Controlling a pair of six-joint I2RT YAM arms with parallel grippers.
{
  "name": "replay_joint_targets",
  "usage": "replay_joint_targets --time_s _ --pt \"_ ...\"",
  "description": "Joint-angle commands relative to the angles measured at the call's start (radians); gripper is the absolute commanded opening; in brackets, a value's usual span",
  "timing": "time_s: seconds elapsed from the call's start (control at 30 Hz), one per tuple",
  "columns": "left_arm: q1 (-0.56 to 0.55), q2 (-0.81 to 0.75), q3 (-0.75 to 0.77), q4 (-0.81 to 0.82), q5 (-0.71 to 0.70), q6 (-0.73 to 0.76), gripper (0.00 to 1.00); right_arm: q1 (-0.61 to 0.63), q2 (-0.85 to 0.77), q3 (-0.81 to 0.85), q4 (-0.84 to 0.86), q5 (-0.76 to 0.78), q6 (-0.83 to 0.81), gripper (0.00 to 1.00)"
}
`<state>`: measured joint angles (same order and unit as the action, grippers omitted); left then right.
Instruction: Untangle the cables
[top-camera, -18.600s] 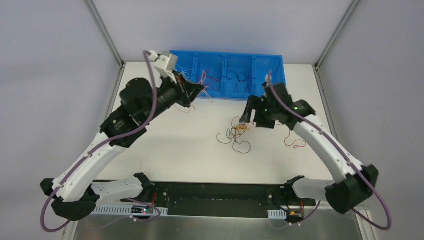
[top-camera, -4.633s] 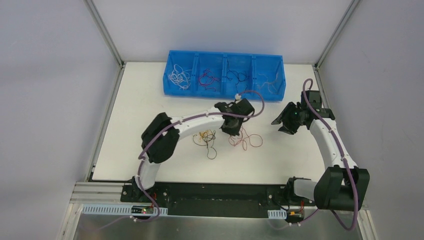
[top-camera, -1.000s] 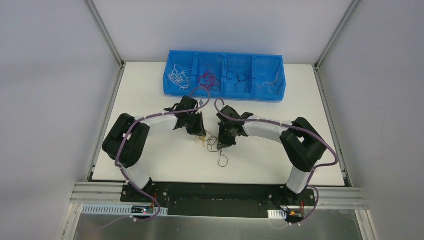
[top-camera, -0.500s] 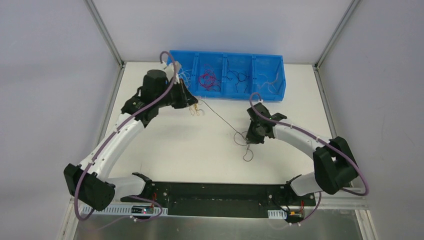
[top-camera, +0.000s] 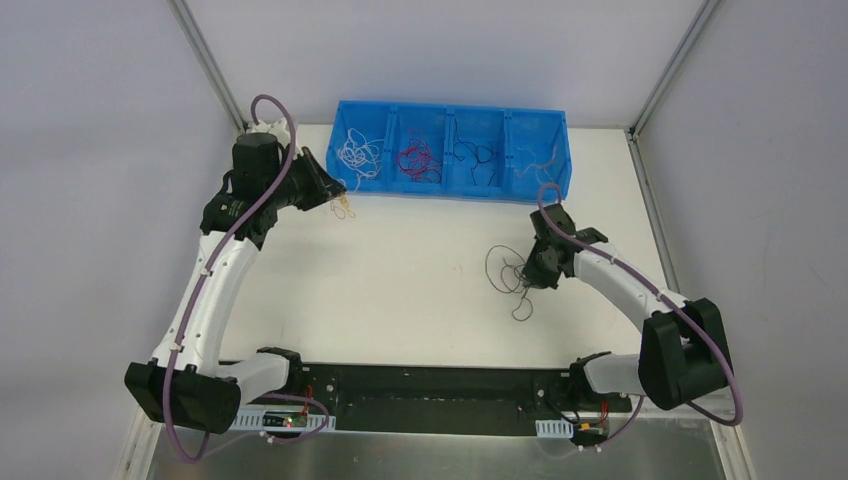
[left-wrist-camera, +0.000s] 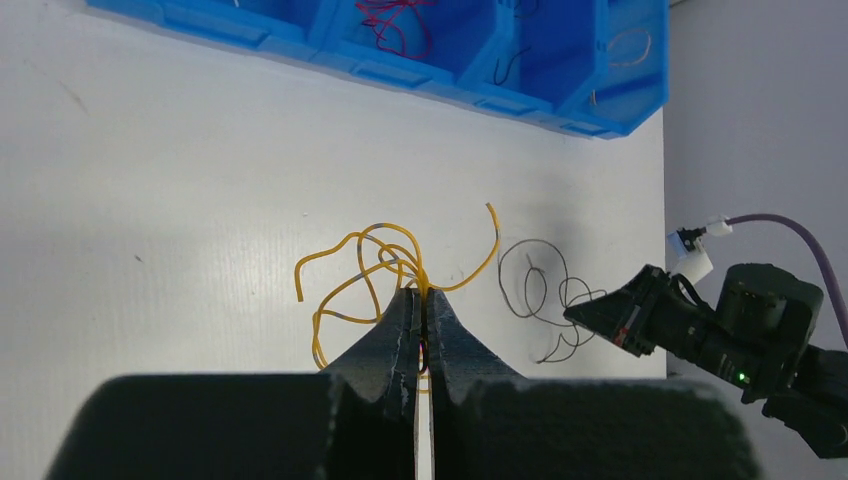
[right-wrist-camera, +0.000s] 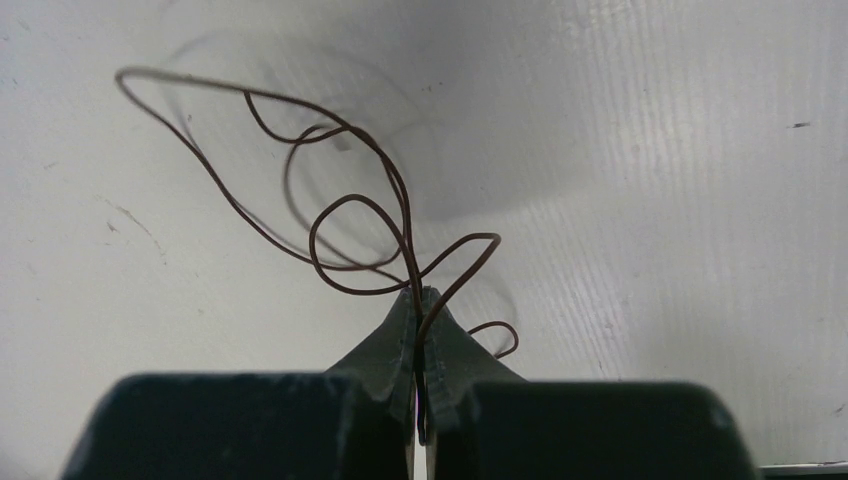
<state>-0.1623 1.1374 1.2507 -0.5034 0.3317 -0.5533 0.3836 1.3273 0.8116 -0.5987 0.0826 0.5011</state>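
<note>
Two tight pinches: left gripper (left-wrist-camera: 420, 292) on orange wire (left-wrist-camera: 390, 228) at the left corner of the blue bin (top-camera: 450, 189); right gripper (right-wrist-camera: 420, 295) on dark wire (right-wrist-camera: 405, 225) in front of the bin's right end, bare table (top-camera: 400, 285) between.

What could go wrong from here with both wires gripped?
1. The left hand pinches the orange wire only at its fingertips; such a thin strand could slip out.
2. That hand sits by the white-wire end of the bin, while orange-looking wire lies in the far right section; a drop here may missort.
3. The black wire dangles in loose loops from the right hand and might snag.
</note>
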Motion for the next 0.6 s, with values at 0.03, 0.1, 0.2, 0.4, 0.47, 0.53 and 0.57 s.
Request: replay_joint_targets --time_s 0.03,0.1,0.2,0.4,0.47,0.53,0.57 --pt "0.035 -0.009 -0.010 -0.014 0.063 -0.026 0.00 -0.041 -0.096 0.002 -0.024 -0.031 -0.035 0.00" --pt "0.034 -0.003 -0.063 0.019 0.099 -0.049 0.00 -0.040 -0.143 0.019 -0.008 -0.087 -0.039 0.00" --pt "0.026 -0.002 -0.159 0.076 0.151 -0.077 0.00 -0.040 -0.203 0.080 0.003 -0.152 -0.039 0.00" --pt "-0.025 -0.006 -0.272 0.128 0.130 -0.082 0.00 -0.041 -0.145 0.364 -0.041 -0.187 -0.071 0.00" --pt "-0.029 -0.003 -0.281 0.135 0.129 -0.083 0.00 -0.040 -0.076 0.466 -0.039 -0.181 -0.075 0.00" --pt "-0.032 0.001 -0.284 0.141 0.130 -0.083 0.00 -0.041 0.000 0.572 -0.039 -0.169 -0.078 0.00" --pt "-0.034 0.004 -0.285 0.144 0.130 -0.085 0.00 -0.040 0.048 0.626 -0.043 -0.159 -0.077 0.00"
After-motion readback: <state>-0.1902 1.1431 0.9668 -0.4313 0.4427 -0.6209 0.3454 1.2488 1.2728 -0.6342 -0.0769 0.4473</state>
